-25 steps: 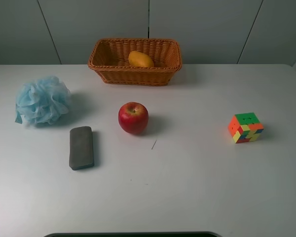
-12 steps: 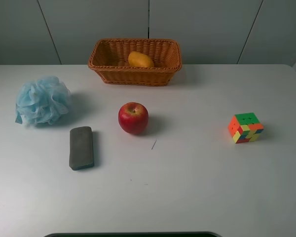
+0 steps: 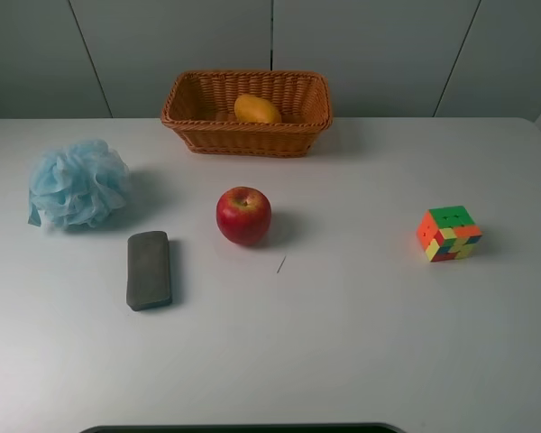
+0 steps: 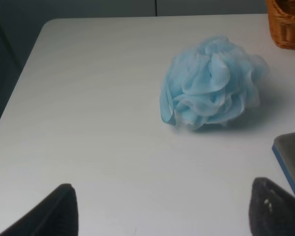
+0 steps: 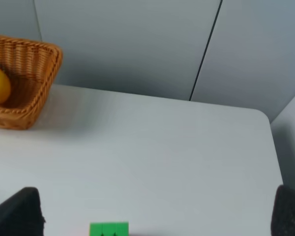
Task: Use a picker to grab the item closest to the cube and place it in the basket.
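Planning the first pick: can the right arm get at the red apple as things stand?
Probably yes. The red apple stands alone on the white table, apart from the multicoloured puzzle cube, and the right gripper is open.

A red apple [image 3: 243,215] sits mid-table, a multicoloured puzzle cube [image 3: 449,233] well to its right, a woven wicker basket [image 3: 198,131] at the far edge.

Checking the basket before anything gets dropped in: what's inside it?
The basket holds one yellow-orange fruit, like a mango. The near wall hides part of its floor, so smaller items there cannot be ruled out.
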### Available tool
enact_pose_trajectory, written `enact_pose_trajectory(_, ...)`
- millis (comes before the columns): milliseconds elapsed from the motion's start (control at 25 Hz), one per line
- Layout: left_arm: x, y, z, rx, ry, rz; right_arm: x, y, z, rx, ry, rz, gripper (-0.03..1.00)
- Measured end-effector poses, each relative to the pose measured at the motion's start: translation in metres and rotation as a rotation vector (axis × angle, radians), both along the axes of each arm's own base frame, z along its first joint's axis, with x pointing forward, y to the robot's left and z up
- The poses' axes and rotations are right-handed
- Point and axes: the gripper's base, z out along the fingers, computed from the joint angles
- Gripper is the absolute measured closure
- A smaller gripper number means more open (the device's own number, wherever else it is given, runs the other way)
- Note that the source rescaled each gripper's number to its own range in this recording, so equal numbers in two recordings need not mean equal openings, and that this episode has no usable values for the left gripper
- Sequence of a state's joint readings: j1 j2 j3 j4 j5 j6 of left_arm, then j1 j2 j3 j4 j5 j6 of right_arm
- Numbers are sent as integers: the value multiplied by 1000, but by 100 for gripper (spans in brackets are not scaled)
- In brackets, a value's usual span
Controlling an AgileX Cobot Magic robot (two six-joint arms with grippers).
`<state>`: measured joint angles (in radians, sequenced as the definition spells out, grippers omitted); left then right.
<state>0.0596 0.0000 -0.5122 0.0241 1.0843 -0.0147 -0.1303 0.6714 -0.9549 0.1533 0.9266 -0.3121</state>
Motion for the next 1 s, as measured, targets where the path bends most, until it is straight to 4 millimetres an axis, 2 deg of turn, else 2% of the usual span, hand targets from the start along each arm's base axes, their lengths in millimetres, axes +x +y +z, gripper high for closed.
enact_pose_trajectory(120, 0, 0, 0, 0, 0, 0, -36, 5, -25, -8, -47, 0, -3)
enact_pose_trajectory(240, 0, 0, 0, 0, 0, 0, -62, 8, -49, -14, -93, 0, -3)
enact_pose_trajectory(400, 0, 0, 0, -2, 0, 1, -96, 13, -72, -2, -200, -8, -3)
enact_pose_trajectory(520, 0, 0, 0, -2, 0, 1, -114, 15, -79, 18, -254, -17, -3)
enact_pose_trajectory(680, 0, 0, 0, -2, 0, 1, -121, 14, -89, 27, -184, -45, -3)
enact_pose_trajectory(920, 0, 0, 0, -3, 0, 2, -113, 8, -113, 52, -64, -57, -3)
enact_pose_trajectory(1000, 0, 0, 0, -3, 0, 2, -113, 6, -115, 57, -52, -74, -3)
